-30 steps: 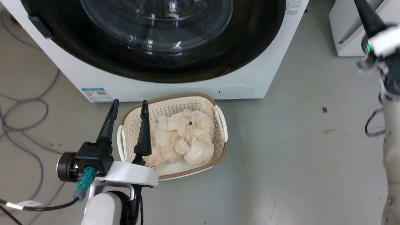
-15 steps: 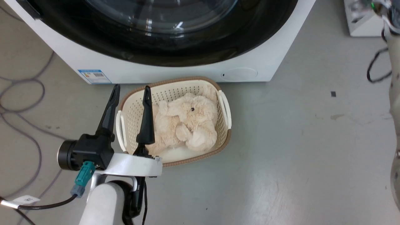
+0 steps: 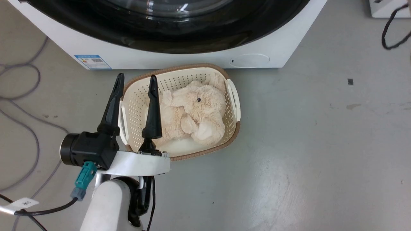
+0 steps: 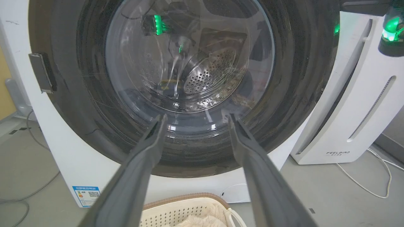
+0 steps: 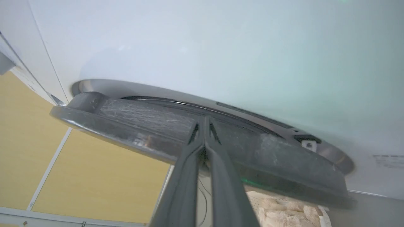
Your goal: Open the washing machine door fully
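The washing machine (image 3: 192,59) is a white box along the top of the head view. Its round door (image 3: 179,38) has a glossy black rim around clear glass. In the left wrist view the door (image 4: 189,63) faces me, with a grey handle (image 4: 41,72) on its left rim. My left gripper (image 3: 136,77) hangs open and empty over the basket's left rim, short of the machine (image 4: 72,164). In the right wrist view the door (image 5: 142,126) shows edge-on, a narrow gap off the white front. My right gripper (image 5: 205,119) is shut, its tips at that dark rim.
A cream basket (image 3: 179,68) holding a beige plush toy (image 3: 192,112) sits on the floor right in front of the machine. Grey cables (image 3: 19,96) loop on the floor to the left. A white FEELBIRD appliance (image 4: 347,110) stands to the machine's right.
The head camera has moved, so the whole picture has slid upward. The right arm's wrist has gone out at the top right edge. My left gripper stays open in the same place.
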You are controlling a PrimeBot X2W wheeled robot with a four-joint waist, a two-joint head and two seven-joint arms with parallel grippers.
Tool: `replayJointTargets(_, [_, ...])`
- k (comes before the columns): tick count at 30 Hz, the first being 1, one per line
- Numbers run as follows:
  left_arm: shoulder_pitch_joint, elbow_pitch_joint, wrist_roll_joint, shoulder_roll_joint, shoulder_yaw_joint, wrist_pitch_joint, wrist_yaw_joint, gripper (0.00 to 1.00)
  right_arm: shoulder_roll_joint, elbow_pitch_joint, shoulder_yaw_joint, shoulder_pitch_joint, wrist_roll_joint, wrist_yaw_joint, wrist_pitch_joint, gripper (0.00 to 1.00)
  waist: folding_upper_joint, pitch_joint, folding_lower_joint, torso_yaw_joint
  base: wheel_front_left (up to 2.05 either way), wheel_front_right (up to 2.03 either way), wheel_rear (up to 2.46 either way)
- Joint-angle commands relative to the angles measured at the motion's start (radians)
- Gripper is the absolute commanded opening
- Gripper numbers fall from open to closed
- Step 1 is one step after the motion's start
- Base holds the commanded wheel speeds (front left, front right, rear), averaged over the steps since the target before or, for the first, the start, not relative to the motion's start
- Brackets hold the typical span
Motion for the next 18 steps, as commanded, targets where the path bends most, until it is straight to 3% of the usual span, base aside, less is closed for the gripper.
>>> replayJointTargets(1, [-0.021,-0.005,-0.008,0.002,-0.007,-0.01,0.006,1.0,0.003,0.037,0.013,-0.053,0.031,0.001,0.025,0.0,-0.0001,0.007,-0.0001,-0.001,0.0,0.0,0.0])
replayJointTargets(18, [-0.046,0.007,-0.029,0.002,-0.033,-0.04,0.02,1.0,-0.005,0.184,0.082,-0.195,0.159,0.001,0.264,0.0,-0.0001,0.024,-0.0001,-0.008,0.0,0.0,0.0])
